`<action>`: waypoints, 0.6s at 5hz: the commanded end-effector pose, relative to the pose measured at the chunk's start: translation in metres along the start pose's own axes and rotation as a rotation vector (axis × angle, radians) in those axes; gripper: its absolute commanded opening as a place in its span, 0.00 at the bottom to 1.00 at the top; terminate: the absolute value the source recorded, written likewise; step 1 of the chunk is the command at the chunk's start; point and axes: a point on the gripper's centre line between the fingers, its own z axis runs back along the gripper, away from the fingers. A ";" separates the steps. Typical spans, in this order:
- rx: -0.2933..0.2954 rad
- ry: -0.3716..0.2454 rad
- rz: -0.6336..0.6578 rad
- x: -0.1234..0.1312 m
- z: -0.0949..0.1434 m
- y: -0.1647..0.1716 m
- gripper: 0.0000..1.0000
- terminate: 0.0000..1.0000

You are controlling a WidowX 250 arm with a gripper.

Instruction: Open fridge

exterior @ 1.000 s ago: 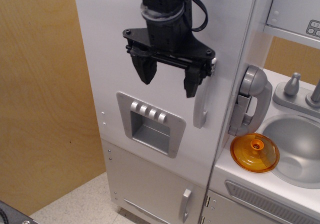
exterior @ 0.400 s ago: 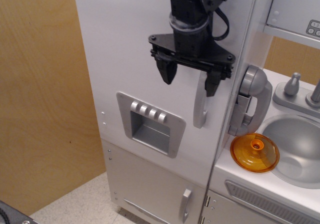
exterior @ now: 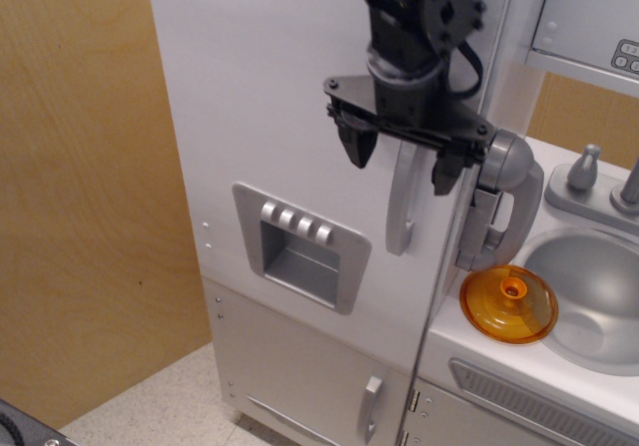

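Note:
The tall silver-grey fridge fills the middle of the view, its large door shut. The door carries a recessed dispenser panel with four buttons and a vertical silver handle near its right edge. My black gripper hangs in front of the door, open. Its two fingers stand on either side of the handle's upper part, the left finger over the door face, the right finger at the door's edge. The handle's top is hidden behind the gripper.
Below is a small lower door with a short handle. To the right are a grey toy phone, an orange lid, a sink with taps, and a vented cabinet. A wooden wall stands left.
My gripper has moved right and slightly down across the door, from left of the handle to straddling its upper part. It stays open. The fridge door has not moved.

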 end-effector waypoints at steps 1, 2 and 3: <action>0.032 -0.079 0.023 0.008 0.005 0.000 0.00 0.00; -0.024 -0.059 0.033 0.007 0.009 0.003 0.00 0.00; -0.044 -0.029 0.064 0.001 0.010 0.012 0.00 0.00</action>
